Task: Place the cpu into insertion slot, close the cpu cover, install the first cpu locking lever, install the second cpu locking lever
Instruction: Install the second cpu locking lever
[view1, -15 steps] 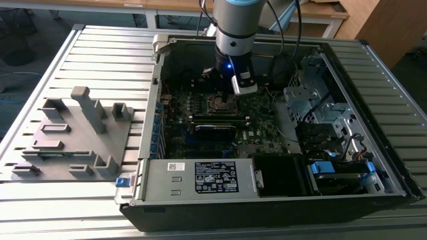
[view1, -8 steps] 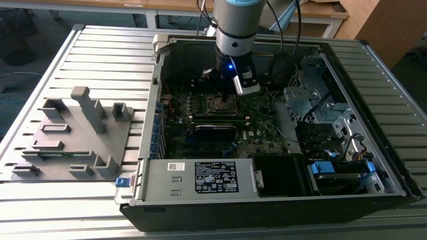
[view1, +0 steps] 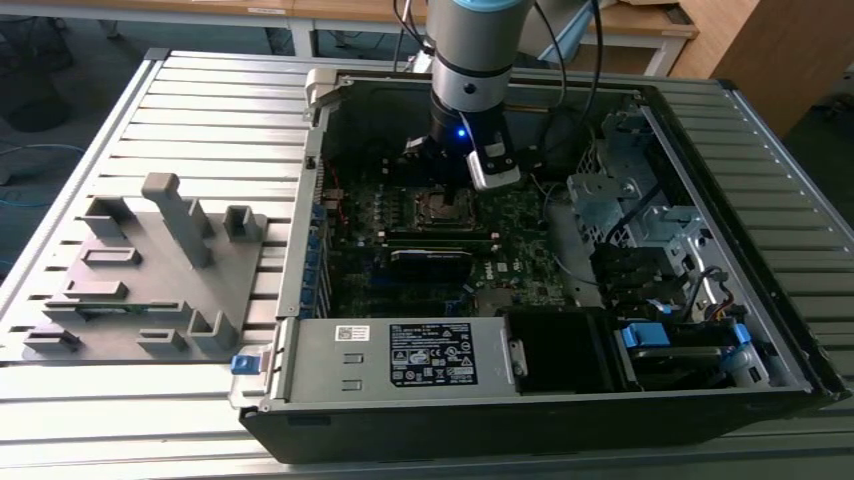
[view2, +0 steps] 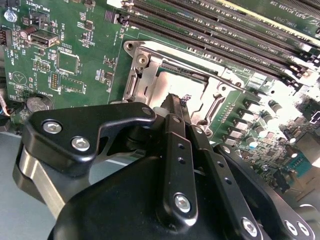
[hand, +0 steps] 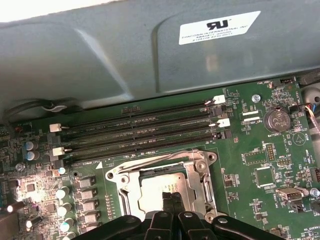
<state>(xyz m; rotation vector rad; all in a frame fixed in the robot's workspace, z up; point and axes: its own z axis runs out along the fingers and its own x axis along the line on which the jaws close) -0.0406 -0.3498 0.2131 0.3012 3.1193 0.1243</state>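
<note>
Lying open on a ribbed metal table (view1: 200, 110), the black computer case (view1: 561, 410) walls the work in on every side, with drive cages toward the exterior view's right and a grey power supply (view1: 400, 355) along the near edge. Beside it, at the exterior view's left, sits a grey moulded fixture (view1: 147, 280), well apart from the case. Within the walls the green motherboard (view1: 441, 250) lies flat, and the arm (view1: 474, 60) comes down into the far half of the case with little side room.

Long black memory slots (hand: 140, 135) run in parallel rows just beside the insertion slot (hand: 117, 187), whose silvery rim is square and bright. The cpu cover (hand: 200, 165) (a thin metal frame with a cut-out centre) lies down over the socket. Through the cut-out the cpu (hand: 157, 187) shows its dull silver-grey top, seated flat in the recess.

Smallest of all, the gripper (hand: 171, 196) has its narrow black fingers pressed together with no gap, tips over the chip's top; contact cannot be judged.
</note>
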